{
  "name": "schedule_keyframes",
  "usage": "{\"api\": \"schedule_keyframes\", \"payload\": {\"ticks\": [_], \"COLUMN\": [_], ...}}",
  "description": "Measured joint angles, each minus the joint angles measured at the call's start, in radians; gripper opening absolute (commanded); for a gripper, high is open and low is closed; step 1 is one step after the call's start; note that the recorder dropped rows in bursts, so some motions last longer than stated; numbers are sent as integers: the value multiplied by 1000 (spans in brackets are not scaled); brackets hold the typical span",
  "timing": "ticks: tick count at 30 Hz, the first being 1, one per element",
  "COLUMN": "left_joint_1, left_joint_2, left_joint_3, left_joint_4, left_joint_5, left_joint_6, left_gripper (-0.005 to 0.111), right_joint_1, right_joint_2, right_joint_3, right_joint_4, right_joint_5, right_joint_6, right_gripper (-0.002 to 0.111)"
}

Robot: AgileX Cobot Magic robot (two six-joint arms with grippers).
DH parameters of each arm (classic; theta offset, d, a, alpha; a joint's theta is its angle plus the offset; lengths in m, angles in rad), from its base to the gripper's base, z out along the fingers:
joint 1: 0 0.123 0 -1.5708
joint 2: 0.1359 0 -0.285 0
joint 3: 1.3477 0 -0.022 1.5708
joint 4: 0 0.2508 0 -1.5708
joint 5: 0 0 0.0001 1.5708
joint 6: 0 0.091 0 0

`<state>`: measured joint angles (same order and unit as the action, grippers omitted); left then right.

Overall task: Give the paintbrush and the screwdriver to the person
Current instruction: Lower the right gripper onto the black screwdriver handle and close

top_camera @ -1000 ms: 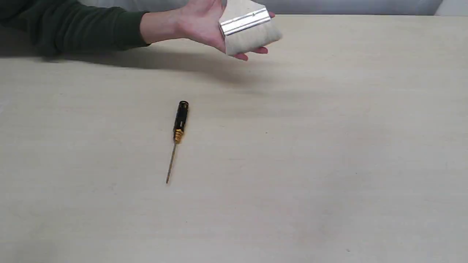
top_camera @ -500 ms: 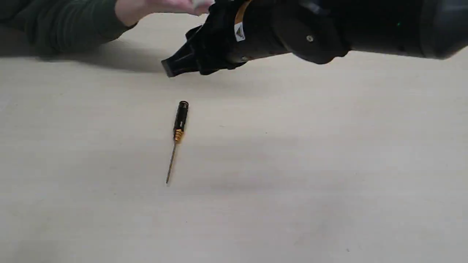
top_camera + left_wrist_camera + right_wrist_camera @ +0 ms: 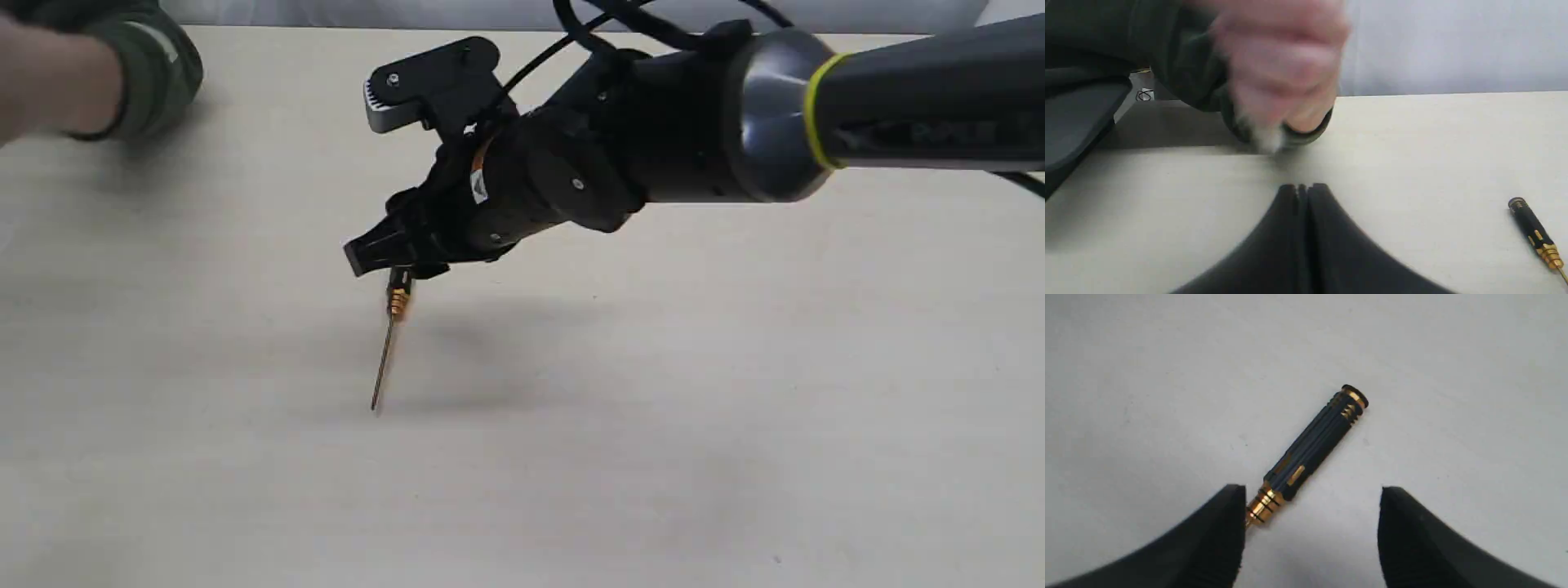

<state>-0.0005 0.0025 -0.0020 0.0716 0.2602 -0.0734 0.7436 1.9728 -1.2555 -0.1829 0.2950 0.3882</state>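
1. The screwdriver point(image 3: 390, 335) lies flat on the table point(image 3: 653, 457), its black handle partly hidden under the right gripper point(image 3: 377, 255).
2. That gripper hangs just above the screwdriver's handle with its jaws spread wide, gripping nothing (one finger point(image 3: 1220, 531) sits beside the gold collar).
3. The left gripper point(image 3: 1302, 188) is pressed together and empty, well apart from the screwdriver.
4. The person's hand point(image 3: 1282, 81) is well apart from the screwdriver, past its handle end. A whitish smear under the hand is too blurred to name.
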Motion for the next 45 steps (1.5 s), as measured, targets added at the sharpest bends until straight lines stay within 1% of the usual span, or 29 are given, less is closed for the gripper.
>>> {"api": "schedule_keyframes", "payload": {"ticks": [5,12,24,38,40,44,45], "left_joint_1": [0,0,0,0,0,0,0], "left_joint_2": [0,0,0,0,0,0,0], "left_joint_3": [0,0,0,0,0,0,0], "left_joint_4": [0,0,0,0,0,0,0], "left_joint_5": [0,0,0,0,0,0,0], "left_joint_6": [0,0,0,0,0,0,0], "left_gripper": [0,0,0,0,0,0,0], "right_joint_1": [0,0,0,2,2,2,2], "right_joint_2": [76,161,195,241,244,246,246], "right_joint_3": [-69,-162,-172,-182,-194,-227,-234], "right_joint_4": [34,59,94,112,115,115,115], "right_joint_5": [-4,62,80,54,76,134,143], "right_joint_6": [0,0,0,0,0,0,0], "right_gripper": [52,52,52,52,50,33,31]}}
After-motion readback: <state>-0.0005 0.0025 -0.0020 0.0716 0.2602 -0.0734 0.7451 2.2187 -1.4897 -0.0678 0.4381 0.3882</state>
